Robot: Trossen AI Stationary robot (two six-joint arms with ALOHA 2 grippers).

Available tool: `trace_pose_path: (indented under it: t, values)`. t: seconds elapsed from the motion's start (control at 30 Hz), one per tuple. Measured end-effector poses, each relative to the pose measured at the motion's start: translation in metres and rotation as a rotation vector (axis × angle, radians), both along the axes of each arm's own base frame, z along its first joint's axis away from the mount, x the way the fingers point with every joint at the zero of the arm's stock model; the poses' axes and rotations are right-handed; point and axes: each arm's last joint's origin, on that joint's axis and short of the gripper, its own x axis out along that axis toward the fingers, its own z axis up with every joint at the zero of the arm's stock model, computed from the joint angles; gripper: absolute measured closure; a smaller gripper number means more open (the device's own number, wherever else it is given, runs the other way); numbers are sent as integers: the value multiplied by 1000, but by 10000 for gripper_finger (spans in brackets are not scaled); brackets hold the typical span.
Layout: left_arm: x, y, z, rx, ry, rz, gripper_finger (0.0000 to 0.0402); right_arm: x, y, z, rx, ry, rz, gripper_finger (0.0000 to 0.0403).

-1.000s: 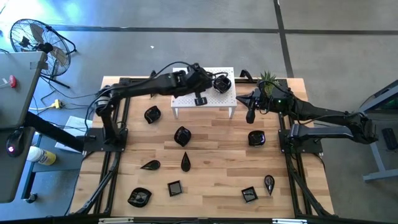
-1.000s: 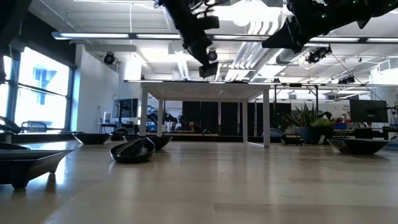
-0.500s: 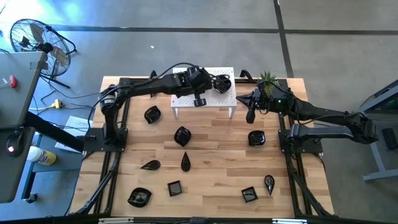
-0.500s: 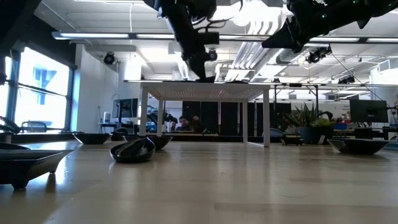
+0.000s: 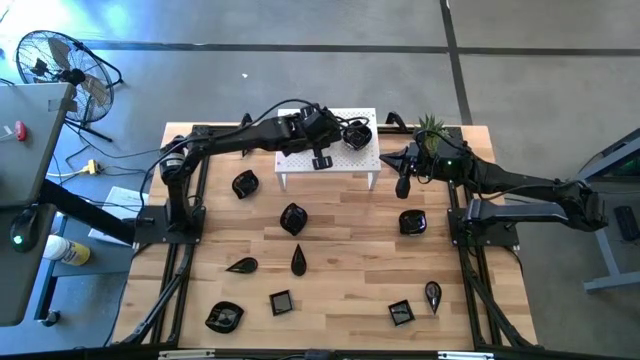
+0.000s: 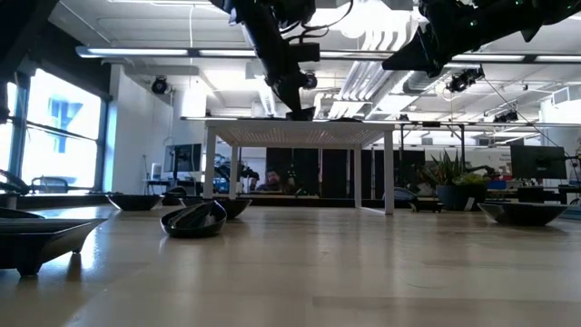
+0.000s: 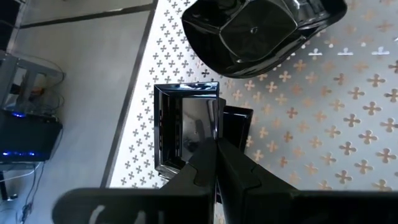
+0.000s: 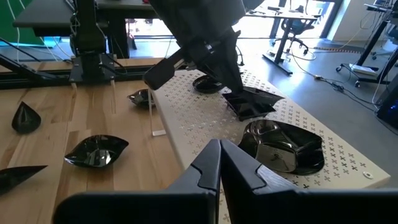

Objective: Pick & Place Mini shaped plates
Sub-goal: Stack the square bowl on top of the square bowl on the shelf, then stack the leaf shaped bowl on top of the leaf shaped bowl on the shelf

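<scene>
Wooden slatted surface [image 5: 340, 240] carrying white perforated stand [image 5: 366, 160] at far edge, green potted plant [image 5: 431, 127] sitting just beside stand's right end. Left hand [image 5: 321, 160] reaching over stand, fingers pressed together and clamping rim of small square plate [image 7: 180, 127], that plate resting on stand top by its near edge. Larger rounded plate [image 5: 357, 134] lying on stand next to it, apart from left hand. Right hand [image 5: 402, 185] hanging just off stand's right end near plant, fingers together, gripping nothing. Remaining mini shaped plates scattered over surface: rounded plate [image 5: 244, 184] left of stand, leaf plate [image 5: 293, 218] at centre, teardrop plate [image 5: 298, 262] nearer front, square plate [image 5: 281, 302] along front edge, dark bowl-like plate [image 5: 412, 222] under right arm. Floor fan [image 5: 60, 70] standing off surface at far left.
</scene>
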Motion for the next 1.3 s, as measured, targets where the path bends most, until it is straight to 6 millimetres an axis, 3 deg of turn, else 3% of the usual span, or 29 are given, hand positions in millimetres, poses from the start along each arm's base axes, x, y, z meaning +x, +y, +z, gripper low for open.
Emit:
trace_pose_path:
  t: [0.43, 0.67, 0.9, 1.0, 1.17, 1.3]
  values:
    - [0, 0, 0, -2, -2, 1, 337, 0, 0, 0, 0, 0, 0, 400]
    - [-1, -1, 0, -4, 6, -14, 333, 0, 0, 0, 0, 0, 0, 396]
    - [-18, -11, 21, -230, -94, -183, 394, 0, 0, -1, 5, 11, 0, 401]
    - [-21, -15, 28, -280, -226, -237, 395, 0, 0, -2, 9, 22, 1, 399]
    - [-42, -25, 20, -274, -348, -242, 399, -1, 0, -2, 11, 24, 3, 397]
    - [-71, -36, 9, -295, -482, -266, 400, -1, 0, -3, 15, 26, 4, 401]
